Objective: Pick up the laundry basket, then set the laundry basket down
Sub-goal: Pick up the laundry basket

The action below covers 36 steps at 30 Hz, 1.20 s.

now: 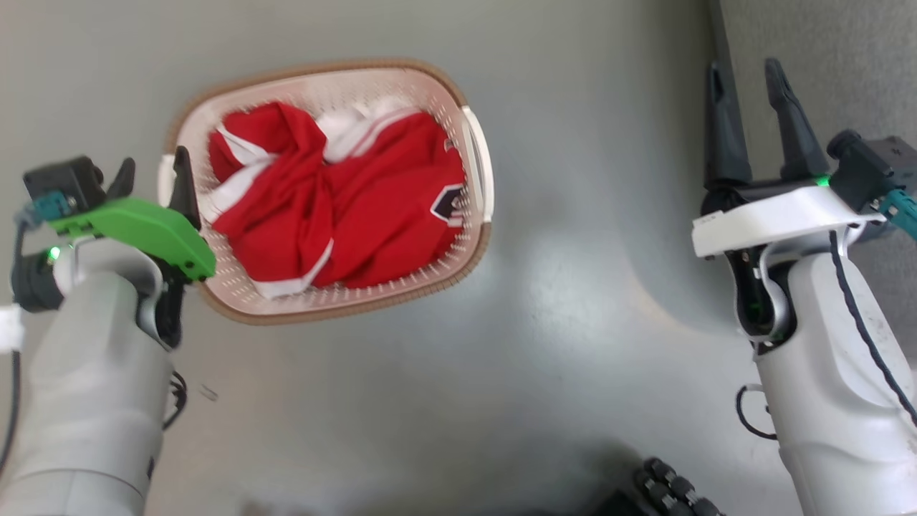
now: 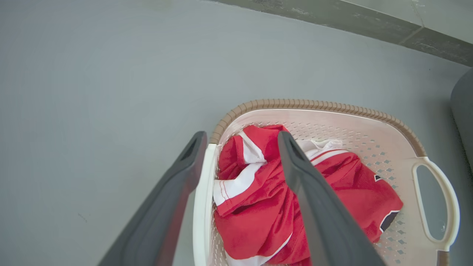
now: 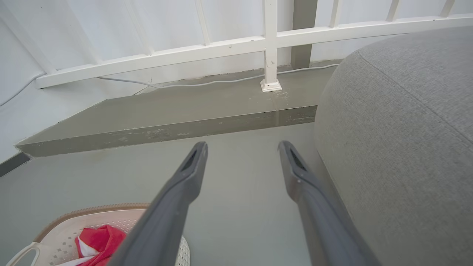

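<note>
The laundry basket [image 1: 301,72] stands on the grey floor, cream and perforated with a brown woven-look rim, holding a crumpled red-and-white garment [image 1: 372,208]. My left gripper [image 1: 154,161] is open at the basket's left end. In the left wrist view its two fingers straddle the white left loop handle [image 2: 201,207], one outside the basket [image 2: 369,133] and one over the garment [image 2: 258,221]. My right gripper [image 1: 745,66] is open and holds nothing, well to the right of the basket and apart from its right handle [image 1: 481,161]. In the right wrist view this gripper [image 3: 242,145] hangs over bare floor, with the basket [image 3: 111,221] at lower left.
A grey upholstered seat [image 3: 406,129] stands close beside the right gripper, also at the head view's right edge [image 1: 824,57]. Beyond it is a raised concrete step [image 3: 166,122] with a white railing [image 3: 269,44] and a cable. A dark ribbed part [image 1: 666,487] shows at the bottom.
</note>
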### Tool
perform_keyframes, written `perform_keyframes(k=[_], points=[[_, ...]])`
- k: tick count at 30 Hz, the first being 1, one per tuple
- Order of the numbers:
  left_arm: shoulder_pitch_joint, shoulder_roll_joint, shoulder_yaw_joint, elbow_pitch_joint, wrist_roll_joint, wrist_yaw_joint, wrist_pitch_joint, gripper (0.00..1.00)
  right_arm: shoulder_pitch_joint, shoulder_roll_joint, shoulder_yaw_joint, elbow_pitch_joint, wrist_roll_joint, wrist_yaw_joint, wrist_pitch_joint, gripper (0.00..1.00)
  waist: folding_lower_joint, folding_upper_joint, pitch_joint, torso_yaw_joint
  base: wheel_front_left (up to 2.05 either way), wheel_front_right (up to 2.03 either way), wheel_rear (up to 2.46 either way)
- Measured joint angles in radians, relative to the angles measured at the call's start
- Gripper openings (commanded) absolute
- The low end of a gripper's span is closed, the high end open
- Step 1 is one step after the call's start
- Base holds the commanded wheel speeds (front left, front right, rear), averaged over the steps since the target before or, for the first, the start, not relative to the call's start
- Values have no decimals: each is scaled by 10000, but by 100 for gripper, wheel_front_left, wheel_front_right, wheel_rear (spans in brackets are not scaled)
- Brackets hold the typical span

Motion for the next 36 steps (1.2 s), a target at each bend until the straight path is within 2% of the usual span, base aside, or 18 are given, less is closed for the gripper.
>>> perform_keyframes(k=[12, 18, 20, 36], points=[[1051, -148, 10, -1068, 238, 113, -201, 100, 660, -90, -265, 631, -165, 25, 0, 100, 0, 0, -1610, 503, 0, 0, 0], [1485, -71, 449, -2587, 447, 418, -188, 100, 961, -150, -309, 825, -244, 44, 0, 100, 0, 0, -2321, 680, 0, 0, 0], [1824, -10, 587, -3348, 811, 546, -188, 100, 1059, -176, -334, 836, -259, 104, 0, 100, 0, 0, -2745, 772, 0, 0, 0], [4341, -29, 546, -5613, 1524, 982, -188, 100, 2009, -353, -374, 817, -433, 113, 0, 100, 0, 0, -4605, 1055, 0, 0, 0]])
